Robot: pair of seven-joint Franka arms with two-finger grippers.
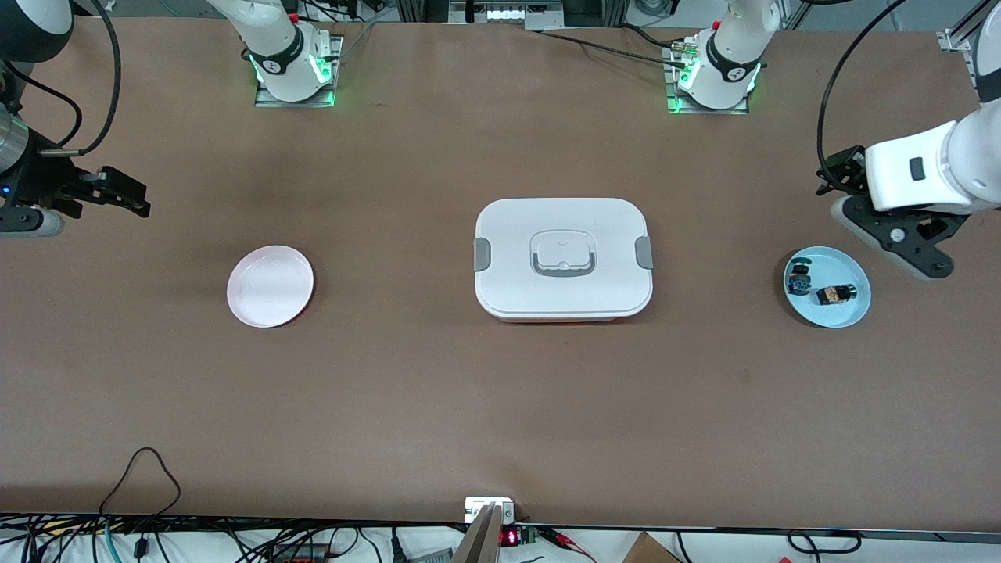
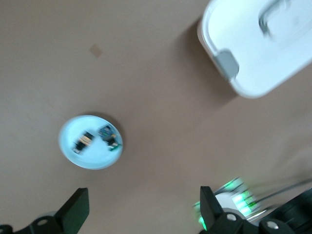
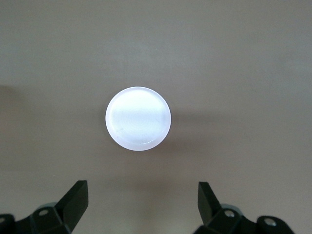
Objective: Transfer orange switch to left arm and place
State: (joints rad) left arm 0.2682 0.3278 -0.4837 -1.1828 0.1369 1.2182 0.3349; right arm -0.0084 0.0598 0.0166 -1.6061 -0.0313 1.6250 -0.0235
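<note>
The orange switch lies on its side on a light blue plate at the left arm's end of the table, beside a blue-green switch. The left wrist view also shows the orange switch on the blue plate. My left gripper is open and empty, up in the air beside the blue plate; its jaws stand wide apart. My right gripper is open and empty at the right arm's end, with its jaws wide apart. The white box stands in the table's middle.
A pale pink empty plate sits toward the right arm's end and shows in the right wrist view. The box's corner with a grey clip shows in the left wrist view. Cables run along the table's near edge.
</note>
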